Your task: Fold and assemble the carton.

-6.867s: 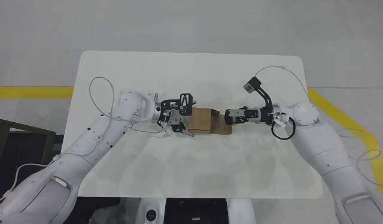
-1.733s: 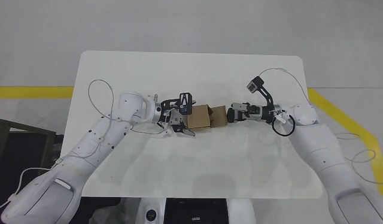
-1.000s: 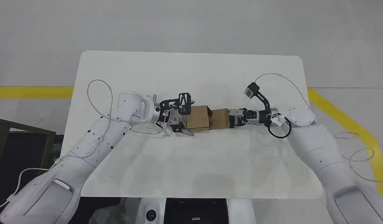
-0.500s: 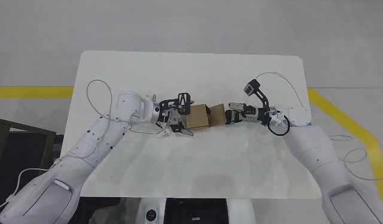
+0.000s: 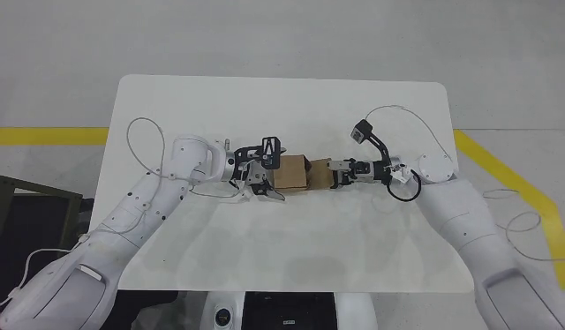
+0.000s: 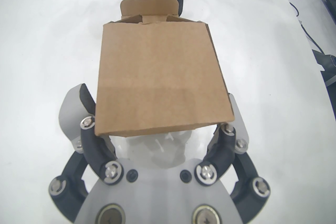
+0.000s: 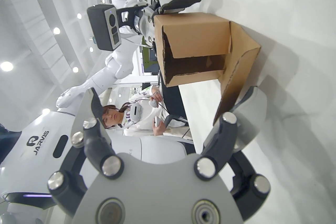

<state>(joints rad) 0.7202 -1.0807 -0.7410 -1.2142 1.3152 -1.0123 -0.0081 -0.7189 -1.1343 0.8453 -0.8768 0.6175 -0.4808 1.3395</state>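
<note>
A brown carton [image 5: 291, 173] lies on its side in the middle of the white table [image 5: 282, 109]. My left gripper [image 5: 265, 167] is open around one end of it, and in the left wrist view its fingers [image 6: 84, 101] stand on either side of the carton [image 6: 157, 72]. The far end is open, with an end flap [image 5: 320, 169] standing up and side flaps partly folded in. My right gripper [image 5: 340, 173] stands open right at that end. In the right wrist view the flap [image 7: 236, 64] leans against one finger [image 7: 252, 101], in front of the carton's dark inside [image 7: 194, 64].
Bare tabletop lies in front of and behind the carton. Loose cables [image 5: 146, 140] loop from both arms over the table. A yellow line [image 5: 53, 136] runs across the floor past both table ends, and a dark frame [image 5: 26, 215] stands at the left.
My right gripper has moved in toward the carton's open end. The end flap, flat on the table before, now stands up against it. The left gripper has kept still on the carton.
</note>
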